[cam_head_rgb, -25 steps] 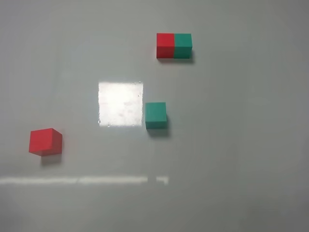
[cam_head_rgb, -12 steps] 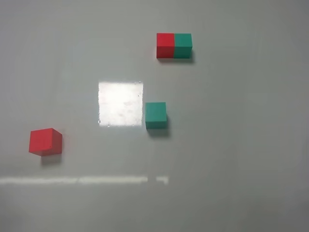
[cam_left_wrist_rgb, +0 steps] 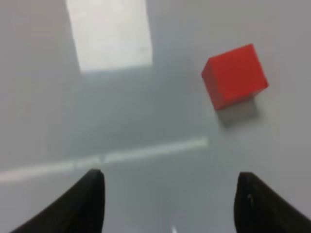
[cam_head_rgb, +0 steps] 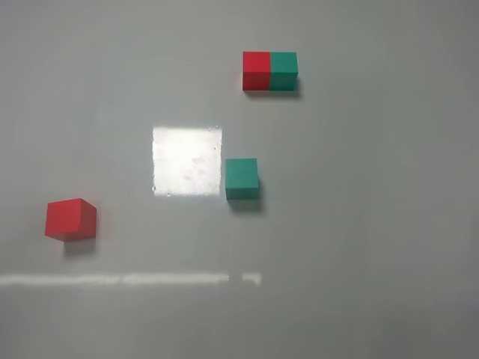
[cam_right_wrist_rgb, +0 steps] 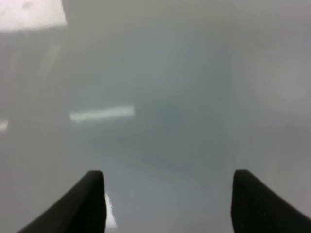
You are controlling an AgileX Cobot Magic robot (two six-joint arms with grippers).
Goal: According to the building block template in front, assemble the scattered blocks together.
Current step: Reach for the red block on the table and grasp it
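The building block template (cam_head_rgb: 269, 71), a red cube joined flush to a teal-green one, lies at the far side of the grey table. Of the scattered blocks, the teal-green cube (cam_head_rgb: 242, 178) sits near the middle and the red cube (cam_head_rgb: 69, 218) at the left, also in the left wrist view (cam_left_wrist_rgb: 234, 76). No arm shows in the high view. My left gripper (cam_left_wrist_rgb: 170, 194) hangs open above the table, short of the red cube, nothing between its fingers. My right gripper (cam_right_wrist_rgb: 167, 194) is open over bare table, holding nothing.
A bright square glare patch (cam_head_rgb: 187, 160) lies on the grey table (cam_head_rgb: 374, 224) beside the teal-green cube. A thin streak of reflected light (cam_head_rgb: 127, 279) crosses the near part of the table.
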